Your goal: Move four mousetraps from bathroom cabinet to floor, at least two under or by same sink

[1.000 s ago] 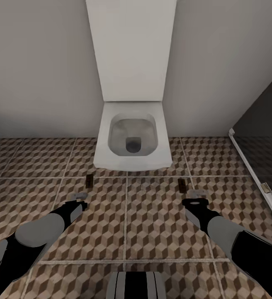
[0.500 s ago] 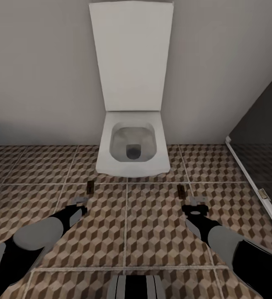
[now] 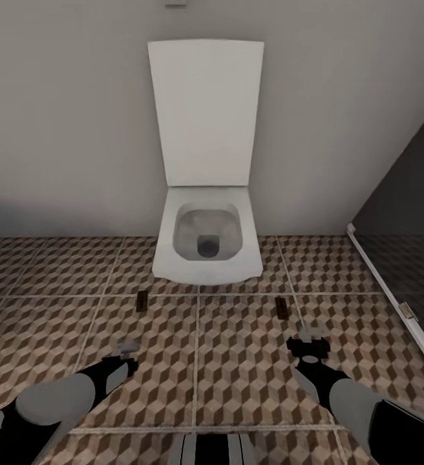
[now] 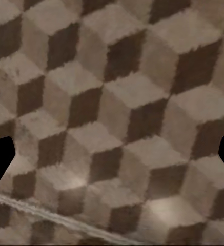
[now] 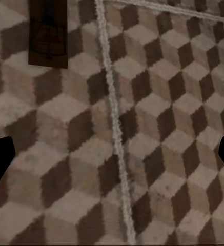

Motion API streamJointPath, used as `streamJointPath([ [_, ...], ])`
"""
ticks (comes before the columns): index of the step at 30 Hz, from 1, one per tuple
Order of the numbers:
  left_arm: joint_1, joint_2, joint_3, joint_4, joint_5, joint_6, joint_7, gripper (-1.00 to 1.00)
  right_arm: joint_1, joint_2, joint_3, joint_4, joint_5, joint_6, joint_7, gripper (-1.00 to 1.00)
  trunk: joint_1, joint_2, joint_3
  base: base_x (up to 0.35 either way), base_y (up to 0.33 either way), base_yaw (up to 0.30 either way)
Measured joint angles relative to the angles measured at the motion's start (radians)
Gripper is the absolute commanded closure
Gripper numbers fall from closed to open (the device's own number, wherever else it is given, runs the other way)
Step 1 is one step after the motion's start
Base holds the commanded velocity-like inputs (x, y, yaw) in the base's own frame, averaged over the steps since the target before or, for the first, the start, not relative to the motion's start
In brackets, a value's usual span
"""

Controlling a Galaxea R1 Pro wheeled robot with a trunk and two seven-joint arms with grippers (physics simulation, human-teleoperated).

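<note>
Brown cube-patterned bathroom floor (image 3: pixel 238 361) fills the lower frame below a white toilet (image 3: pixel 205 245). Two mousetraps (image 3: pixel 142 300) (image 3: pixel 281 307) lie mid-frame. Left gripper (image 3: pixel 127 354) and right gripper (image 3: pixel 307 341), jaws apart, hold nothing. Likely two placed; next, fetch more from the cabinet.

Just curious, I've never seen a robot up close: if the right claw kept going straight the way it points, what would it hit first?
Probably bare floor. The right claw points down at the tiles; its wrist view shows a mousetrap off to one side, likely out of line.
</note>
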Motion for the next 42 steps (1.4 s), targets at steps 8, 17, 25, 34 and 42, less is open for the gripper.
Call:
streamJointPath([
  [8,0.093,0.003,0.002,-0.004,0.001,-0.151,-0.002,-1.0,0.06,-0.005,0.0,0.006,-0.001,-0.036,0.0,-1.0,-0.004,0.002,0.031,0.0,0.0,0.0],
  [17,0.164,0.004,0.003,-0.007,-0.003,-0.19,-0.003,-1.0,0.097,-0.009,0.0,0.04,-0.002,-0.072,0.0,-1.0,-0.008,0.004,0.066,0.0,0.0,0.0],
  [25,0.195,0.003,0.003,-0.049,-0.003,-0.197,-0.003,-1.0,0.141,-0.006,0.003,0.052,0.011,-0.119,0.002,-1.0,-0.011,0.006,0.097,0.0,0.0,0.0],
  [34,0.221,0.004,0.003,-0.077,-0.001,-0.198,-0.003,-1.0,0.168,0.0,0.021,0.051,0.103,-0.153,0.001,-1.0,-0.015,0.008,0.132,0.0,0.0,0.0],
  [42,0.243,0.002,0.003,-0.094,-0.001,-0.198,-0.003,-1.0,0.172,0.001,0.023,0.051,0.136,-0.156,-0.001,-1.0,-0.019,0.01,0.163,0.0,0.0,0.0],
])
